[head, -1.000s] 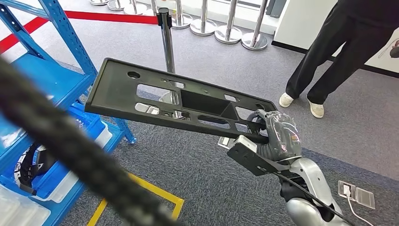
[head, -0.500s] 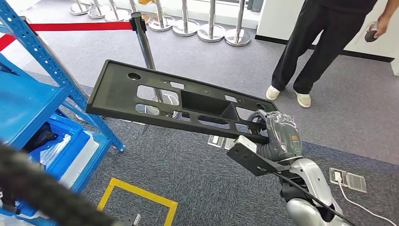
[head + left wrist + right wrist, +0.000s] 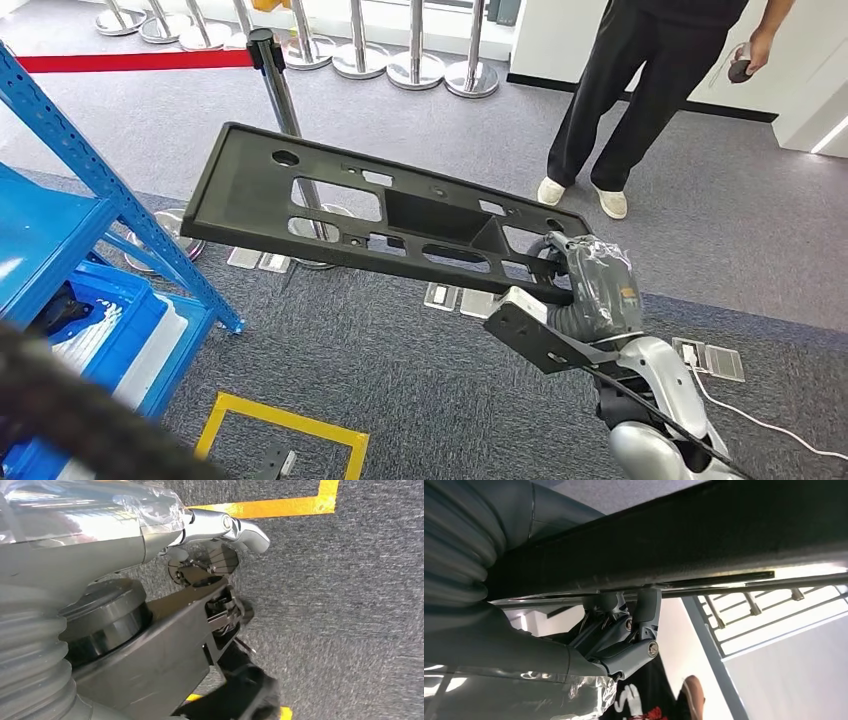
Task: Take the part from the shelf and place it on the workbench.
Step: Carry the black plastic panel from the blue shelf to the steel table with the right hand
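Black part carried in the air by the right hand, away from the blue shelf.

At the far left stands the blue shelf (image 3: 60, 215), with a blue bin (image 3: 110, 340) on its low level and yellow floor tape (image 3: 285, 420) on the grey carpet near it. The left hand (image 3: 220, 545) hangs over the carpet with its fingers open and nothing in them. Right of the shelf, the long flat part (image 3: 330, 205), pierced with cut-outs, is held level above the floor, in front of a stanchion (image 3: 275, 85) carrying a red belt (image 3: 130, 62). The right hand (image 3: 590, 285) grips the part's right end, its fingers (image 3: 644, 612) hooked under the part's edge. At the far right a person (image 3: 640, 90) in dark clothes stands on the carpet, well apart from the part.
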